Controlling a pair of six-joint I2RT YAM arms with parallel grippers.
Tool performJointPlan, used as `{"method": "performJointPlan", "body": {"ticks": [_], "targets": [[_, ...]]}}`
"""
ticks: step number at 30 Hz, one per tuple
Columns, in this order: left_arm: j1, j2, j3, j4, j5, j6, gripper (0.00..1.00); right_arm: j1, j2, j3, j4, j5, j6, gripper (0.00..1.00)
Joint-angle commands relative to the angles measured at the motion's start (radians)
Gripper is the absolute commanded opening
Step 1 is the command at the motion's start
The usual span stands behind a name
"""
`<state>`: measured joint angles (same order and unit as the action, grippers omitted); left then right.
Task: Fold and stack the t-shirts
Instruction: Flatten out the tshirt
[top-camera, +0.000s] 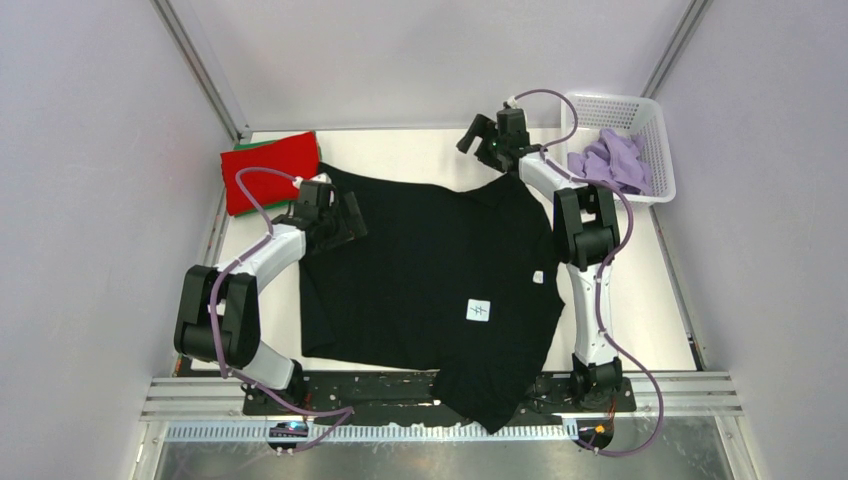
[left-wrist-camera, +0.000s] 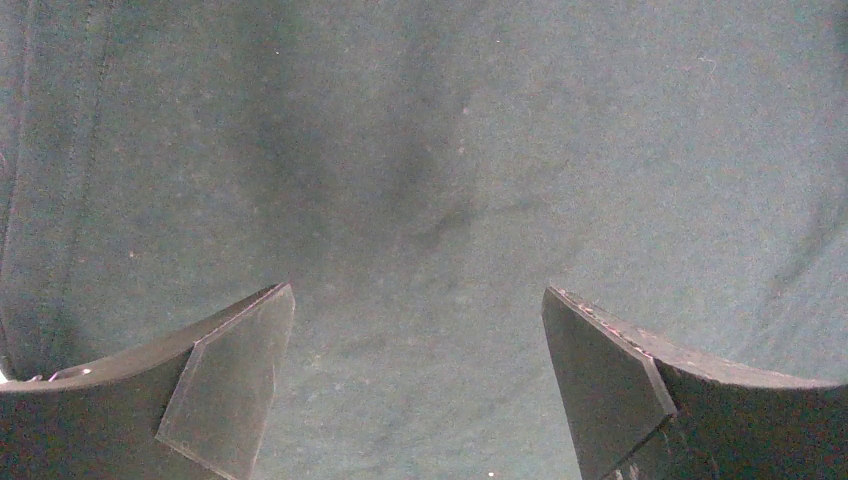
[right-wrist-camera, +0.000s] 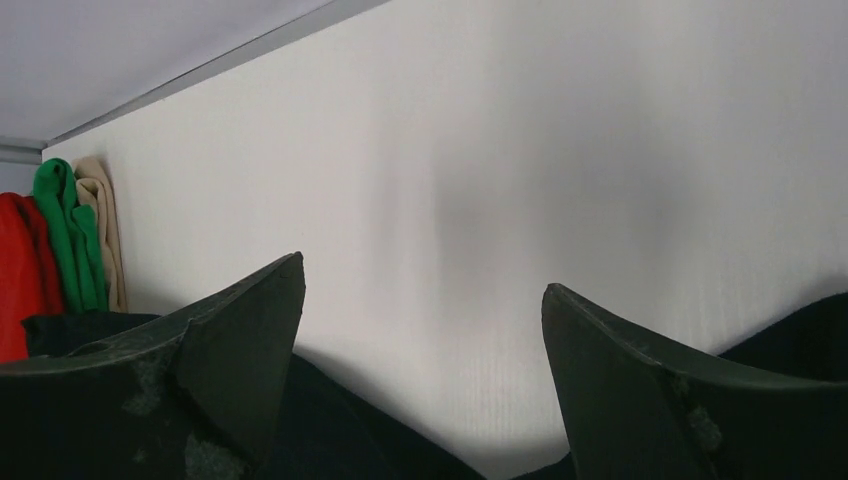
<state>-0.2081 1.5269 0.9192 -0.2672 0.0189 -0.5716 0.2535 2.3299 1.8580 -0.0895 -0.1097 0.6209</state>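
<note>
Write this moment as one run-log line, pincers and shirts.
black t-shirt: spread, unfolded | left pincer: open, over it | right pincer: open, at far edge | red t-shirt: folded, far-left | lavender t-shirt: in basket

White arms (top-camera: 268, 256), black joints (top-camera: 216, 320), purple cables (top-camera: 545, 93)

Black t-shirt (top-camera: 430, 270), red t-shirt (top-camera: 268, 168)

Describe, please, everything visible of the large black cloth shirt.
The large black cloth shirt lies spread nearly flat, lightly wrinkled, on the white table, a square white tag showing. One corner hangs over the near edge. The open left gripper is over its far-left part, the open right gripper at its far edge.
</note>
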Motion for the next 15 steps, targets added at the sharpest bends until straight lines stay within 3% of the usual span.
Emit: {"method": "performJointPlan", "body": {"ticks": [1,5,10,15], "targets": [[0.005,-0.047,0.003,0.009,-0.01,0.003,1.0,0.01,-0.155,-0.043,0.022,0.036,-0.094,0.95],[0.004,-0.051,-0.006,0.021,0.017,-0.002,1.0,0.01,-0.317,-0.243,-0.012,0.083,-0.139,0.95],[0.004,-0.044,-0.011,0.031,0.036,-0.002,1.0,0.01,-0.397,-0.471,-0.006,0.067,-0.106,0.95],[0.005,-0.041,-0.016,0.039,0.042,0.001,1.0,0.01,-0.395,-0.536,-0.007,0.046,-0.076,0.95]]}}
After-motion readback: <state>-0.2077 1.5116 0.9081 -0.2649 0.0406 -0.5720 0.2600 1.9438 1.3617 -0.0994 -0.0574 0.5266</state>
